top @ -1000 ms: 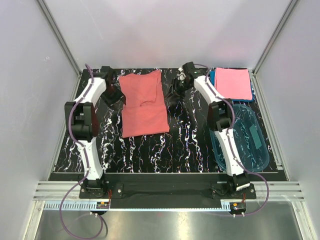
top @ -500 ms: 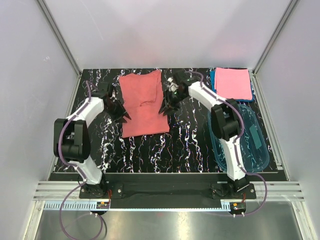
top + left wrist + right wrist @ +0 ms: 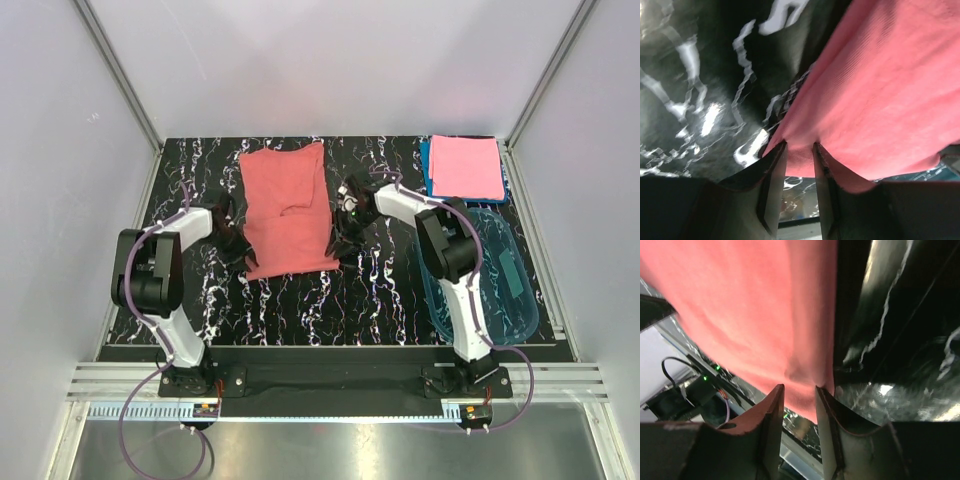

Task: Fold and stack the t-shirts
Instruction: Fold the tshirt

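Observation:
A salmon t-shirt (image 3: 288,210) lies flat on the black marbled table (image 3: 380,290), partly folded into a long strip. My left gripper (image 3: 243,262) is at its near left corner and my right gripper (image 3: 340,250) at its near right corner. In the left wrist view the gripper (image 3: 799,147) is partly open at the hem of the red cloth (image 3: 880,90). In the right wrist view the gripper (image 3: 800,390) is likewise partly open at the cloth's edge (image 3: 750,305). A folded pink t-shirt (image 3: 465,166) lies on a folded blue one (image 3: 425,168) at the far right.
A clear blue plastic tub (image 3: 495,280) stands on the right side of the table, beside the right arm. Grey walls close in the table at the back and on both sides.
Both grippers have moved from the middle of the shirt's sides to its near corners, and are still partly open there.

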